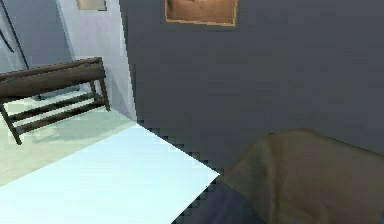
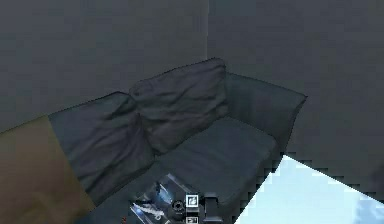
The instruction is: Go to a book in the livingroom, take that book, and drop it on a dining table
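**Getting the book off the sofa**

Down at the front of the dark sofa (image 2: pixel 205 120) seat, with the fingers (image 2: pixel 147 211) at a small pale flat thing (image 2: pixel 167 187), likely the book. Impossible to tell whether grasping anything yet. Lift straight up before pulling back, keeping clear of the cushions (image 2: pixel 180 95) and the brown throw (image 2: pixel 30 170); check for the book hanging free of the seat before driving off toward a table

No text, number or sign could be read. The framed picture (image 1: pixel 200 10) at the forward view's top showed no legible writing, and the white squares (image 2: pixel 190 203) at the arm side view's bottom edge carried only black marks.
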### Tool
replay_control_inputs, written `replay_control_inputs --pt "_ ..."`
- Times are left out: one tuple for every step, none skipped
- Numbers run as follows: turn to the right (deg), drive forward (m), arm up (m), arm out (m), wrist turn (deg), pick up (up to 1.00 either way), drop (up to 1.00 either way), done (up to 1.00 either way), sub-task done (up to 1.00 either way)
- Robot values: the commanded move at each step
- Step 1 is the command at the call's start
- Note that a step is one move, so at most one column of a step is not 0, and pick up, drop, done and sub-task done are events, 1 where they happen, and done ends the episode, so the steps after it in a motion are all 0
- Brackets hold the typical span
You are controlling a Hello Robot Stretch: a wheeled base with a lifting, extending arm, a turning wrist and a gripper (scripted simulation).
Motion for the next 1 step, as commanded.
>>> replay_control_inputs --pt "0.0 0.00 -0.30 0.00 0.0 0.00 0.00 0.00 0.00"
